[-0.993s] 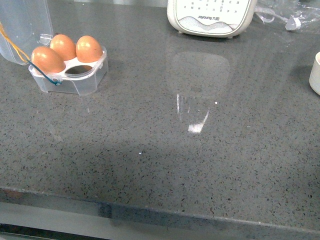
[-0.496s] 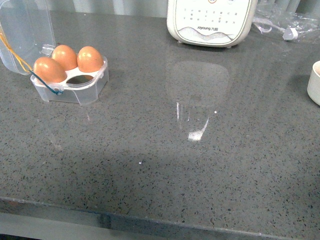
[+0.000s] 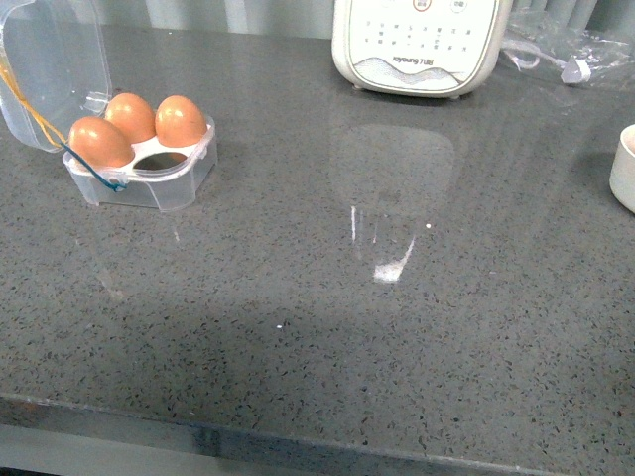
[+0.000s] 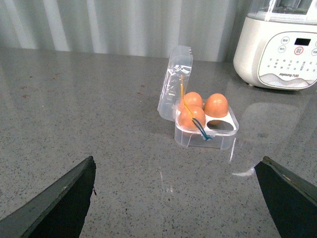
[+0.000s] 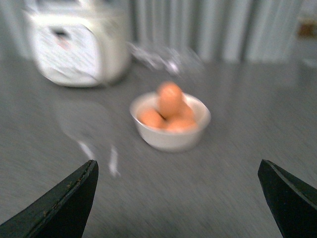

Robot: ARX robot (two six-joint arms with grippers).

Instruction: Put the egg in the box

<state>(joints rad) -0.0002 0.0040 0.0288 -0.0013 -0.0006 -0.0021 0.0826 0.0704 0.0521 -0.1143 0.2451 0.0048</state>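
Observation:
The clear box (image 3: 149,174) stands at the far left of the grey counter, its lid (image 3: 50,59) open; three brown eggs (image 3: 181,120) fill three slots and the near right slot is empty. It also shows in the left wrist view (image 4: 205,135). My left gripper (image 4: 181,198) is open and empty, well short of the box. My right gripper (image 5: 178,198) is open and empty, short of a white bowl (image 5: 171,134) that holds several brown eggs (image 5: 170,99); this view is blurred. Neither arm shows in the front view.
A white appliance (image 3: 422,45) stands at the back middle, also in the left wrist view (image 4: 277,54) and the right wrist view (image 5: 77,47). The white bowl's edge (image 3: 624,169) shows at the right. Crumpled clear plastic (image 3: 566,50) lies at the back right.
The front view has shifted a little, so the box and appliance sit slightly lower in the picture. Nothing on the counter has moved.

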